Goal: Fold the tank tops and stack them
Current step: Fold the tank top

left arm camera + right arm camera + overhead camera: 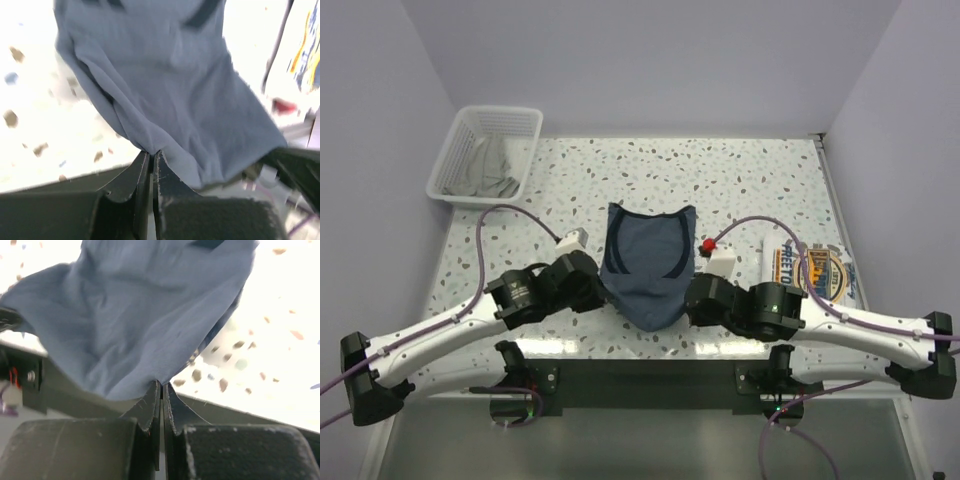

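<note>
Lettering (pixel 786 266) on white tank top (pixel 828 272) partly legible

Bright even light, wrist views blurred, overexposed

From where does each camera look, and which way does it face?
Top: above and behind, looking down at the table; left arm and right arm show.
Left wrist: on the left arm, facing the blue top; left gripper pinches it.
Right wrist: on the right arm, facing it too; right gripper pinches it.
Shared: the blue top.

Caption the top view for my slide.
Blue top held by left gripper and right gripper; white top lies at right.
</note>
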You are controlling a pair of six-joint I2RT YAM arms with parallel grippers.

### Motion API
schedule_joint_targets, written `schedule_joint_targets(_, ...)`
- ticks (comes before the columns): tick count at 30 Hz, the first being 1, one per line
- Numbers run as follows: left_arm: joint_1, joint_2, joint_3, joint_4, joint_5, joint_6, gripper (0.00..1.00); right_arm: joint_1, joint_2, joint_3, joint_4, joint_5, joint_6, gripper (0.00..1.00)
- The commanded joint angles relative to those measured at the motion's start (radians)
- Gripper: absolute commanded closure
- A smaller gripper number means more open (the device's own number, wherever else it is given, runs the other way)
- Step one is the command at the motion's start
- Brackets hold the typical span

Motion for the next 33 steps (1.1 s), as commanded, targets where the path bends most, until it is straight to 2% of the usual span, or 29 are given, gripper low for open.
schedule_joint_targets(1, 0.114, 0.014, 0.065, 0.06, -0.034, 0.135, 1.0, -0.131, 0.001, 0.055, 0.003, 0.046, -0.108, 1.0)
schedule_joint_targets(4, 0.217, 0.052, 0.106, 0.12, -0.014, 0.203, 1.0, -0.243, 0.015, 0.086, 0.042, 0.005, -0.2, 1.0)
schedule_joint_targets(9, 0.298, 0.127, 0.202, 0.203, 0.009, 0.269, 1.0, -0.347, 0.1, 0.158, 0.095, -0.046, -0.312, 1.0)
schedule_joint_targets(17, 0.452, 0.265, 0.266, 0.374, 0.078, 0.323, 1.0, -0.593, 0.261, 0.224, 0.252, -0.209, -0.435, 1.0)
schedule_joint_targets(24, 0.562, 0.553, 0.392, 0.554, 0.156, 0.376, 1.0, -0.814, 0.453, 0.342, 0.355, -0.368, -0.495, 1.0)
schedule_joint_targets(28, 0.64, 0.75, 0.546, 0.663, 0.21, 0.395, 1.0, -0.95, 0.588, 0.432, 0.421, -0.433, -0.516, 1.0)
schedule_joint_targets(29, 0.651, 0.796, 0.574, 0.718, 0.224, 0.395, 0.98, -0.964, 0.658, 0.455, 0.427, -0.433, -0.519, 1.0)
schedule_joint_targets(31, 0.689, 0.943, 0.654, 0.819, 0.343, 0.412, 0.78, -1.018, 0.744, 0.518, 0.434, -0.463, -0.519, 0.95)
schedule_joint_targets(32, 0.7, 0.991, 0.682, 0.889, 0.374, 0.415, 0.68, -1.033, 0.812, 0.532, 0.447, -0.473, -0.518, 0.83)
schedule_joint_targets(33, 0.711, 1.073, 0.708, 0.905, 0.414, 0.413, 0.57, -1.061, 0.835, 0.54, 0.494, -0.48, -0.518, 0.75)
